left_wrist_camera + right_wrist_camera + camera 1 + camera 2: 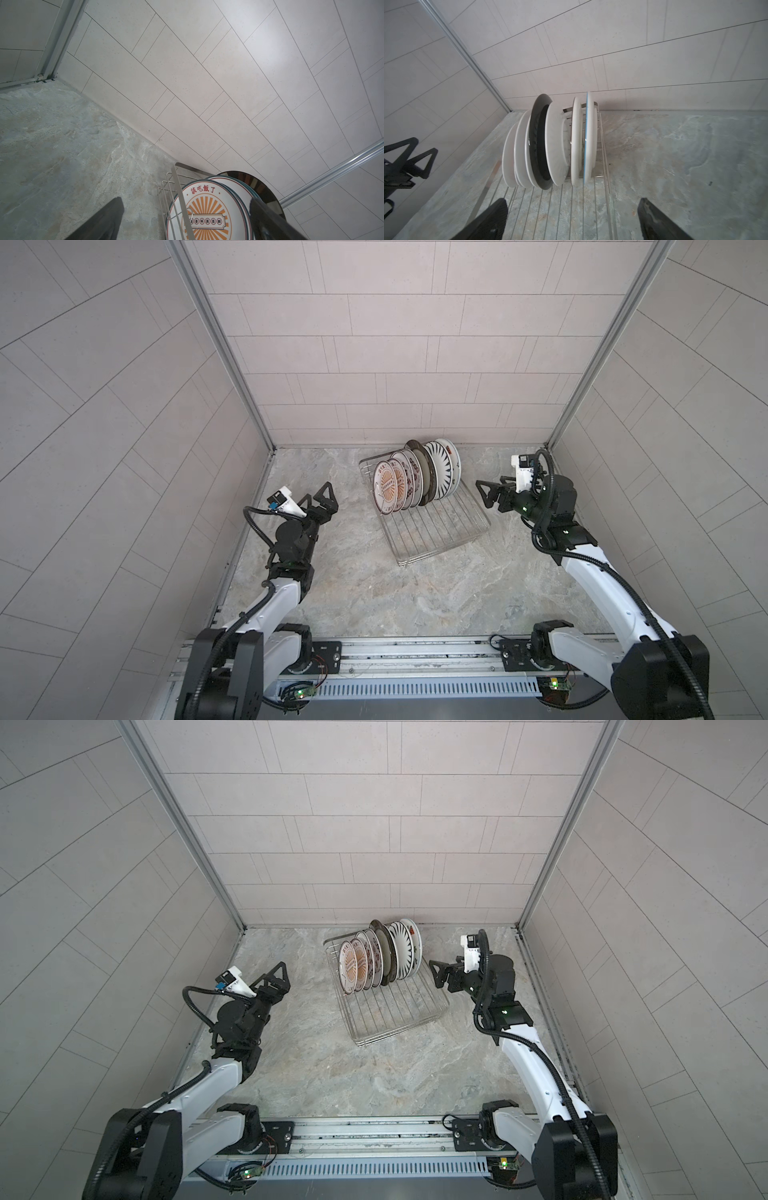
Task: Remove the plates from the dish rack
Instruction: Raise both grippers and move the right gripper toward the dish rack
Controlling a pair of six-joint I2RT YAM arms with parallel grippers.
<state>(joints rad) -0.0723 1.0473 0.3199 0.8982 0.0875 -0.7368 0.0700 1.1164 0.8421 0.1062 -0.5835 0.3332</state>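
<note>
About seven plates (415, 483) are standing on edge, packed close, at the far end of the wire dish rack (444, 533), which is sitting toward the back of the stone-patterned table (374, 597), near the tiled wall. No plate is lying on the table in either top view, so the unloading appears not to have begun and the whole row is waiting to be lifted out. The left gripper (318, 495) is hovering off the rack's left side, jaws spread wide and gripping nothing, clear of the nearest sunburst plate. The right gripper (486, 489) is hanging just beside the rack's right edge, likewise gaping and empty, touching neither wire nor plate.
</note>
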